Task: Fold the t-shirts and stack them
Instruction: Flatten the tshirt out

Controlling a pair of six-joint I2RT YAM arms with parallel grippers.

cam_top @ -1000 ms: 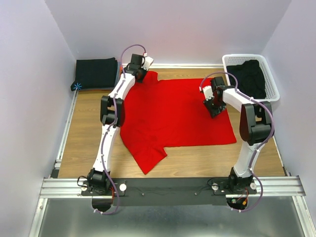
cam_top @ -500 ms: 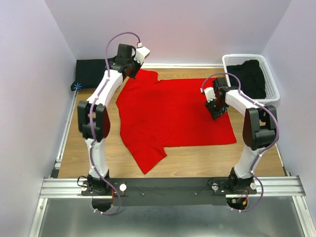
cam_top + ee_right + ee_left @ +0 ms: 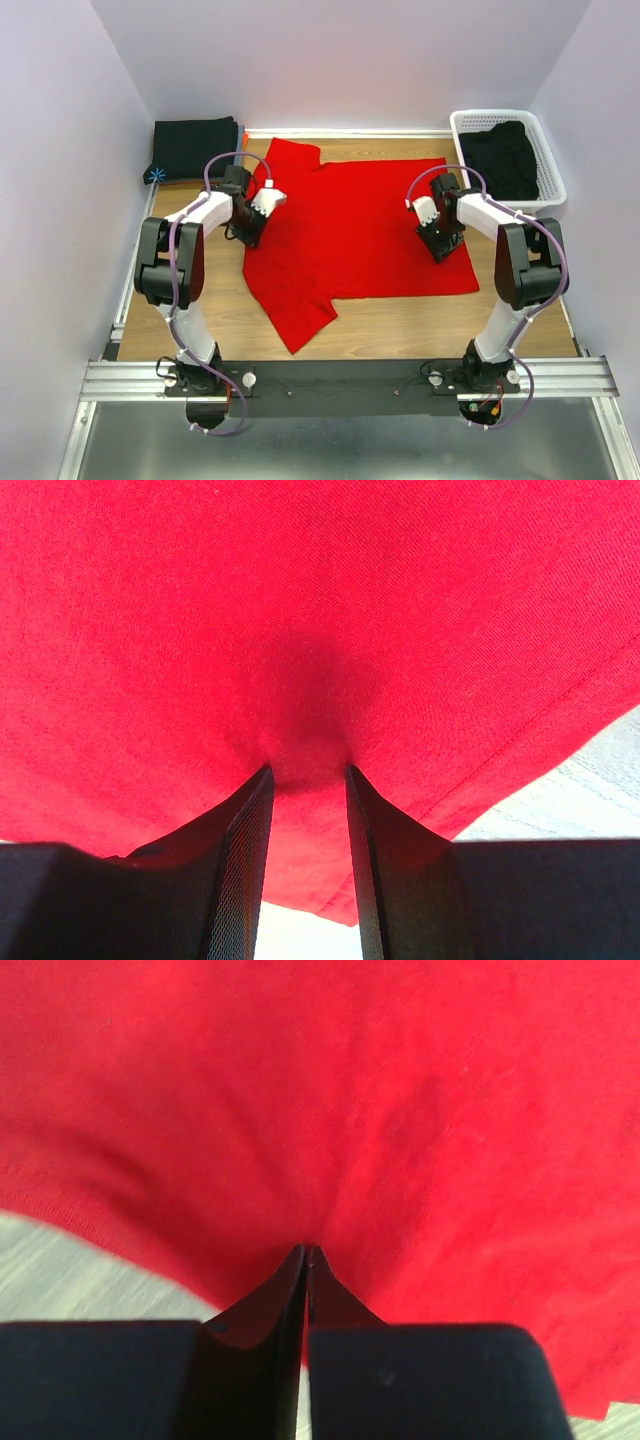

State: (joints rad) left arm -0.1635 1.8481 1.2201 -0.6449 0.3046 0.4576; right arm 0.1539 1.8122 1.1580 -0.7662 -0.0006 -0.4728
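A: Whereabouts of the red t-shirt (image 3: 350, 230)?

B: Spread flat on the middle of the table (image 3: 190, 300). Lying crosswise: sleeved end to the left, hem (image 3: 560, 725) to the right. Far sleeve (image 3: 290, 152) pointing at the back wall, near sleeve (image 3: 300, 325) pointing at the arm bases. So, long axis running left to right.

A: And the claws?

B: One at each end of that axis. Left claw (image 3: 250, 232) down on the left edge between the two sleeves. Fingers (image 3: 270, 1295) drawn almost together, with only a hairline slit, and tips pressed into puckered cloth. Pinching a fold or merely pressing: impossible to tell. Right claw (image 3: 441, 243) just inside the hem, spread apart, tips resting on the cloth, clamping nothing as far as can be seen.

A: Which way to the cloth from each?

B: Inward for both: rightward from the left claw, leftward from the right claw. No clear difference in reach to the middle.

A: Meaning for the fold?

B: Probably calls for firm grips at both ends at once. Then a carry across the axis, keeping the two ends level. A judgement only.

A: Elsewhere?

B: Folded black t-shirts (image 3: 195, 148) stacked in the far left corner, on the left arm's side. Another black t-shirt (image 3: 505, 158) heaped in the white basket (image 3: 500, 114) at far right.
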